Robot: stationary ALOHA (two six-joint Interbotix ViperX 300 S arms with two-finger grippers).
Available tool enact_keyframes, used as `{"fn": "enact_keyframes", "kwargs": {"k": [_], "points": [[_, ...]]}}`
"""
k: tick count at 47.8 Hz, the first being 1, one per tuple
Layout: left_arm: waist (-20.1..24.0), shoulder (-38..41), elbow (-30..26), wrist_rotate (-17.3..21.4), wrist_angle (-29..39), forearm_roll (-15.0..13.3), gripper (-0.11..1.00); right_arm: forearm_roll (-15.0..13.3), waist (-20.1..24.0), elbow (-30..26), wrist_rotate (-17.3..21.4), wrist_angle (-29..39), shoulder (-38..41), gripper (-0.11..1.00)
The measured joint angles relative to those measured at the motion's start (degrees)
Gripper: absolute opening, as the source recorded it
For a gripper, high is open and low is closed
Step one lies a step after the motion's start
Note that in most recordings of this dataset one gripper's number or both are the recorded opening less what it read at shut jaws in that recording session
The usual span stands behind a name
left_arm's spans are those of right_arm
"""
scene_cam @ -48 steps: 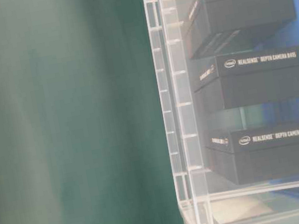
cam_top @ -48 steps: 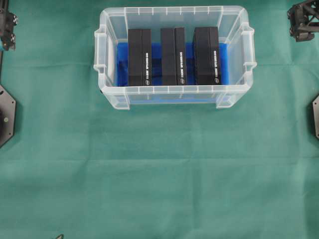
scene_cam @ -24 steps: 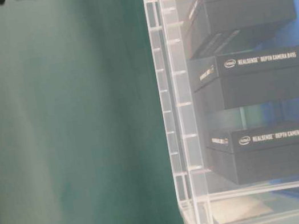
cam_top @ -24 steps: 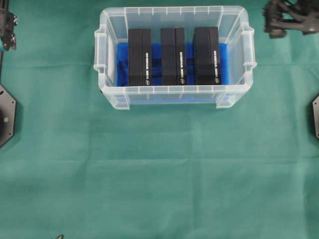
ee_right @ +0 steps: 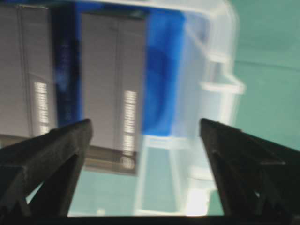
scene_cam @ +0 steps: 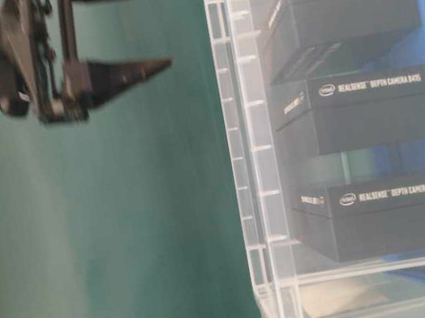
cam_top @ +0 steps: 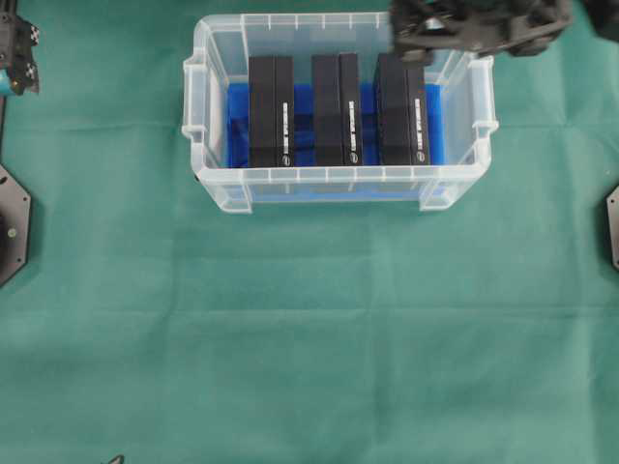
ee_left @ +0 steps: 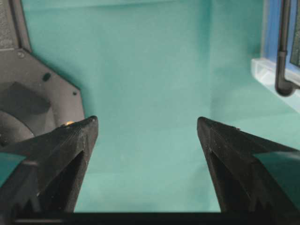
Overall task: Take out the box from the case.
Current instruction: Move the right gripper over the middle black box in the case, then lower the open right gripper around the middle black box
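Note:
The case (cam_top: 193,97) is a clear plastic bin with blue lining (ee_right: 164,70), standing on the green cloth at the top centre. Three black boxes stand side by side in it: left (cam_top: 271,109), middle (cam_top: 336,108) and right (cam_top: 401,111). My right gripper (scene_cam: 164,22) hovers open and blurred over the case's back right corner, above the right box (ee_right: 112,84), holding nothing. The left gripper (ee_left: 147,123) is open over bare cloth far to the left of the case, whose corner (ee_left: 272,75) shows at the right edge of the left wrist view.
Black arm base plates sit at the left edge (cam_top: 10,222) and the right edge (cam_top: 611,227) of the overhead view. Green cloth (cam_top: 309,338) covers the table in front of the case.
The right gripper has swept left from the top right corner to above the case's back right end. The left gripper and the boxes have not moved.

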Motion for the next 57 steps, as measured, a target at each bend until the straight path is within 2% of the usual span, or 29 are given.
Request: {"fn": "enact_keyframes", "kwargs": {"k": [11, 19, 31, 57], "points": [[0.1, 0.1, 0.0, 0.4, -0.2, 0.0, 0.86, 0.1, 2.1, -7.1, 1.6, -0.9, 7.1, 0.94], [0.1, 0.1, -0.1, 0.5, -0.4, -0.2, 0.86, 0.4, 3.3, -9.8, 3.0, -2.7, 10.0, 0.94], [0.0, 0.1, 0.0, 0.8, -0.2, -0.6, 0.86, 1.4, 4.2, -13.7, 3.0, -5.1, 14.0, 0.94], [0.1, -0.4, 0.0, 0.9, -0.1, -1.0, 0.86, 1.4, 4.6, -15.4, 2.9, -3.8, 15.2, 0.94]]}}
